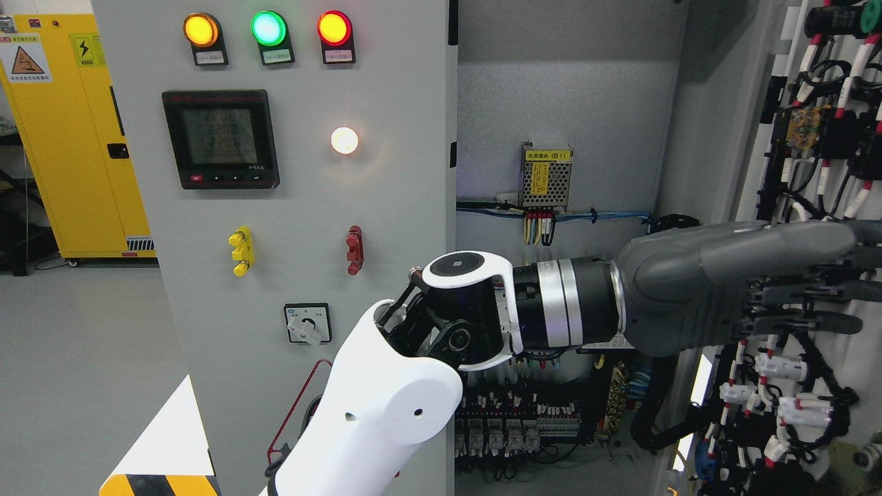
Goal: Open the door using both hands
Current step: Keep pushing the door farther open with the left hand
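Head view shows the right cabinet door [813, 207] swung wide open at the picture's right, its inner face full of wiring and white-marked terminals. The left hand [744, 289] reaches across from the lower left and lies against this inner face, the grey fingers [806, 303] stretched out nearly flat and grasping nothing; probably it presses the door outward, so no grip is needed. Behind the arm the cabinet interior [565, 103] is exposed, with a small power supply module [546, 176]. The left door [296, 172], with indicator lamps [268, 29] and a meter [220, 138], stays closed. The right hand is not visible.
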Tool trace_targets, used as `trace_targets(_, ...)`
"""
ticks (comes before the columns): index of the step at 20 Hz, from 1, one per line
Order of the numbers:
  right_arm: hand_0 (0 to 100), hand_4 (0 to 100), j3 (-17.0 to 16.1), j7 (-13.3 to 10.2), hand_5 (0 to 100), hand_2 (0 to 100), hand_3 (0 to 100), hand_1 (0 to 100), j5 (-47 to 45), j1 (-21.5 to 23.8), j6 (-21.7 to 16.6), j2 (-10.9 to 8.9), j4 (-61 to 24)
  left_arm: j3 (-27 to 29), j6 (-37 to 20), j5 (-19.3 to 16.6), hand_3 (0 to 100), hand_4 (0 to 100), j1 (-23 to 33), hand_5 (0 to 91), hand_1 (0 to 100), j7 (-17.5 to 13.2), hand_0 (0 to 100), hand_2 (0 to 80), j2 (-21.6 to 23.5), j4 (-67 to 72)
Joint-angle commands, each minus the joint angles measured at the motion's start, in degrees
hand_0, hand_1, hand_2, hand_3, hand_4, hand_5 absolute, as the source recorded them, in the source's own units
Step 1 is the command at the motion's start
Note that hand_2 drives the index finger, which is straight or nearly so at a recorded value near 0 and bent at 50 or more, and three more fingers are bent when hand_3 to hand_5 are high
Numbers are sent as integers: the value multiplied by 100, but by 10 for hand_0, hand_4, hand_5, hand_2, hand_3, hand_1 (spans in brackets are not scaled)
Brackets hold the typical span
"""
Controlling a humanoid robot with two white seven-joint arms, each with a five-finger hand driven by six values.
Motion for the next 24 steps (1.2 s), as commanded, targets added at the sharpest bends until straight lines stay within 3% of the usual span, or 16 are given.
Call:
trace_targets(1,0,0,-1,-4,0,40,0,500,6,114,2,-5,2,-897,-102,517,0,0,-173,0,556,97,120,0,-30,307)
trace_targets(5,0,0,-1,-4,0,40,0,500,-3,114,2,-5,2,-1056,-217,589,0,0,-181,0,556,511,120,0,-30,359)
trace_targets(12,0,0,-1,-4,0,40,0,500,-3,114,2,4,2,-1232,-577,887,0,0,-322,0,556,529,120,0,-30,579)
trace_targets(24,0,0,8,-4,0,40,0,500,-3,114,2,22,2,-1013,-577,897,0,0,-322,0,556,529,120,0,-3,360)
